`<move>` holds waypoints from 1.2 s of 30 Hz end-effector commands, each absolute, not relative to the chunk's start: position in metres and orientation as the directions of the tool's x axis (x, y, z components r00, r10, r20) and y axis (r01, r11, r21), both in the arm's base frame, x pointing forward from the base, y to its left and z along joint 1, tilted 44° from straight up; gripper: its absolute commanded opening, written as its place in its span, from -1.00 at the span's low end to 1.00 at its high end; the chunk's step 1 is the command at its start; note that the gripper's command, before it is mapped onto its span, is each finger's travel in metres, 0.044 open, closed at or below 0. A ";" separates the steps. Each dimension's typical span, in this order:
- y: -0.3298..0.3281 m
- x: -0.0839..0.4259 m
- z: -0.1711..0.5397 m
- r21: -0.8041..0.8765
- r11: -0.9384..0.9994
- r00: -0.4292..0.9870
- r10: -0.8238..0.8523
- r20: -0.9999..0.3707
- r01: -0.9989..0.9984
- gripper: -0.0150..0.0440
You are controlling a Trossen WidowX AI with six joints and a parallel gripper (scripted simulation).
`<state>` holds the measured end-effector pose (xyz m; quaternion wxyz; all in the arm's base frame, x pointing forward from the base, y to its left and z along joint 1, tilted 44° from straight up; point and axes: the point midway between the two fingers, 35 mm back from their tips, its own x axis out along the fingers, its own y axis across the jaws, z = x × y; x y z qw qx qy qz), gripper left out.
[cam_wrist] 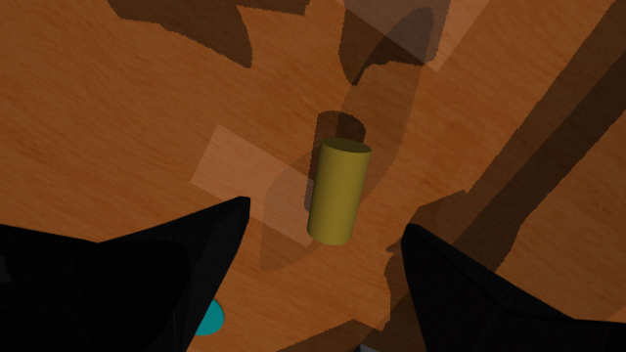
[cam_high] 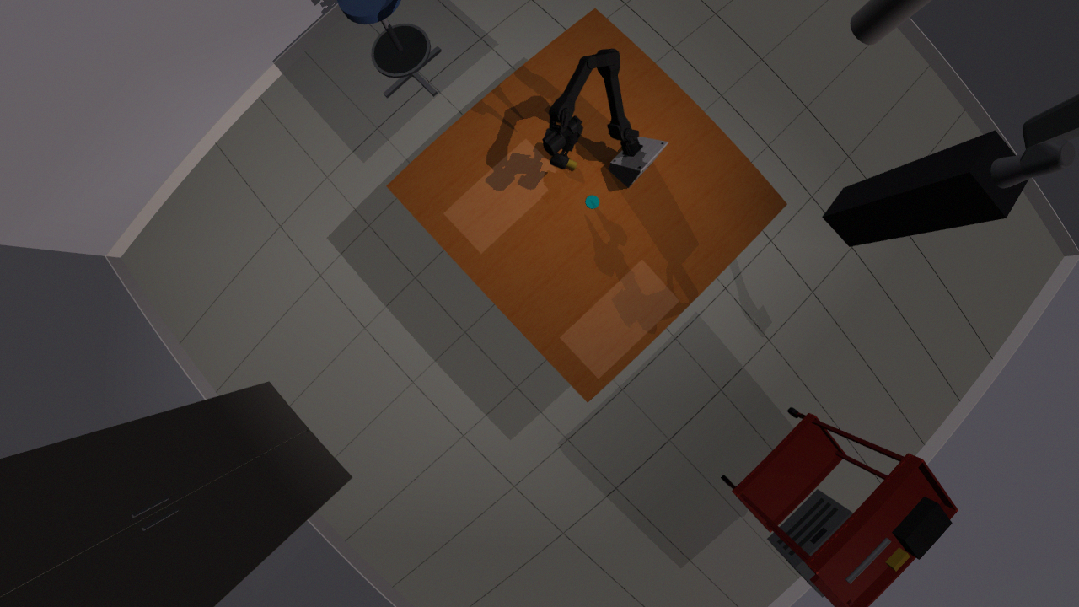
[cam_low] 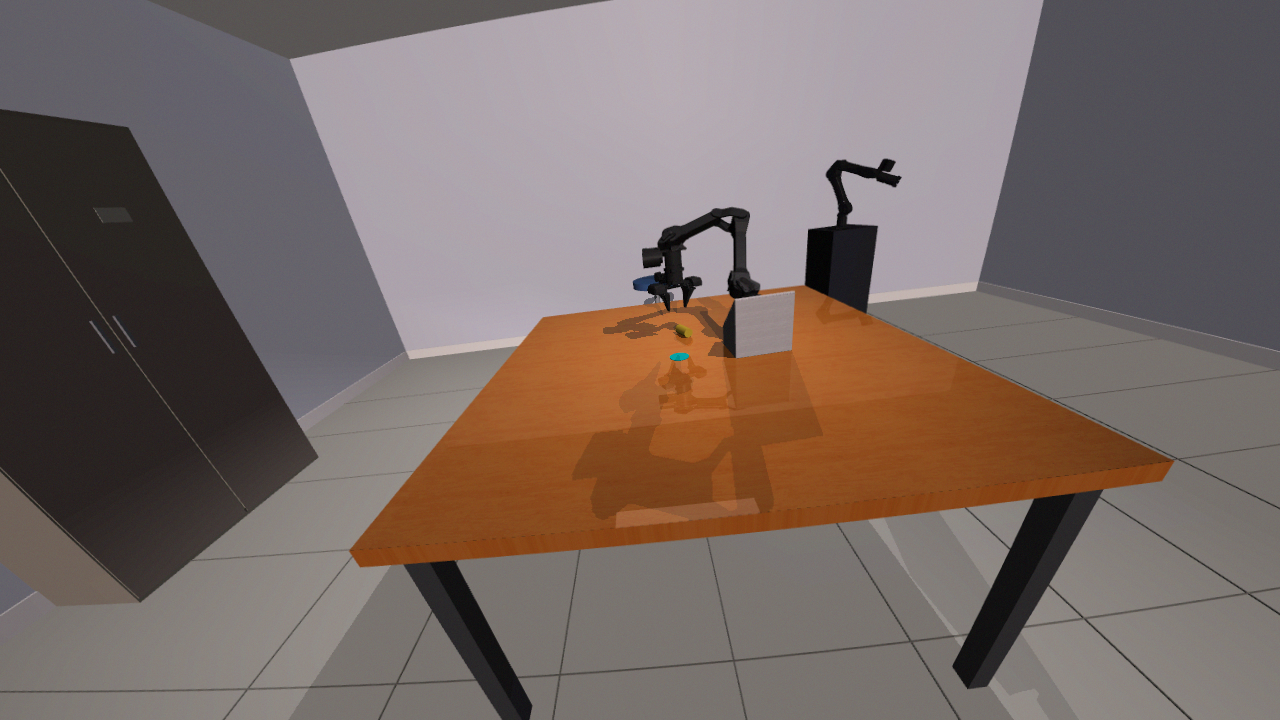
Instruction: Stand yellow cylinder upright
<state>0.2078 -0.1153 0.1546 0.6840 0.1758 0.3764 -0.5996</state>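
Pincer open above the lying cylinder

Yellow cylinder [cam_high: 571,165] [cam_low: 682,331] [cam_wrist: 338,193] on its side on the worktop [cam_high: 528,302] [cam_low: 537,465] [cam_wrist: 98,122], outside the cyan circle [cam_high: 592,201] [cam_low: 679,357] [cam_wrist: 211,318]. Exterior view: circle on the near side of it, gap between the two.

Pincer [cam_high: 564,136] [cam_low: 677,308] [cam_wrist: 327,220] points down over the worktop, above the cylinder. Jaws apart, part-way open, nothing gripped. Wrist view: cylinder shows between and beyond the tips; left jaw hides part of the circle.

Arm [cam_high: 614,90] [cam_low: 740,246] arches over from the right, rising behind a pale slanted plate [cam_high: 652,151] [cam_low: 763,324]. Far right: second black arm [cam_low: 838,188] on a dark pedestal [cam_low: 868,295].
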 end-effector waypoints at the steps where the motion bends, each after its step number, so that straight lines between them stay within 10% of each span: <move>1: -0.139 0.206 0.130 -0.212 0.218 -0.006 -0.685 -0.729 0.953 0.56; 9: -0.172 0.199 0.102 -0.217 0.215 -0.006 -0.698 -0.716 0.952 0.56; 17: -0.172 0.199 0.102 -0.217 0.215 -0.006 -0.698 -0.716 0.952 -0.14; 36: -0.138 0.206 0.131 -0.212 0.218 -0.006 -0.685 -0.729 0.953 -0.14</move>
